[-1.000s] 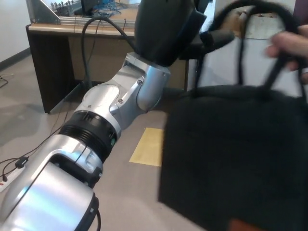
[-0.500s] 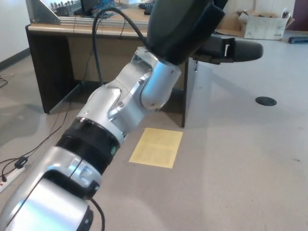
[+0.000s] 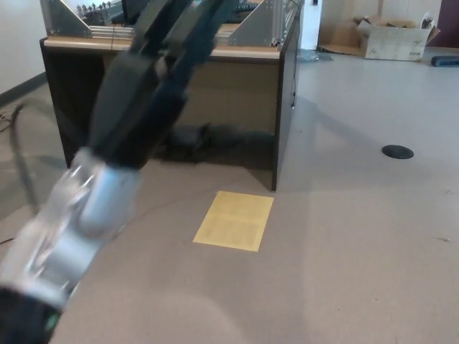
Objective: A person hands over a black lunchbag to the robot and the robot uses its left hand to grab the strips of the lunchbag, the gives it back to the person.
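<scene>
The robot's left arm (image 3: 107,179) sweeps in blurred from the lower left and reaches up across the front of the dark wooden desk (image 3: 237,100), its black left hand (image 3: 168,43) smeared against the desk's tabletop edge so that I cannot tell whether the fingers are apart or together. No lunchbag shows anywhere around the desk, and the right hand is out of sight. On the grey floor (image 3: 358,236) just in front of the desk lies a yellow sheet (image 3: 234,220), with a dark round floor disc (image 3: 397,151) off to the desk's right and a cardboard box (image 3: 391,37) beyond it.

left arm (image 3: 115,165) motion-blurred, its hand cut off at top edge
</scene>
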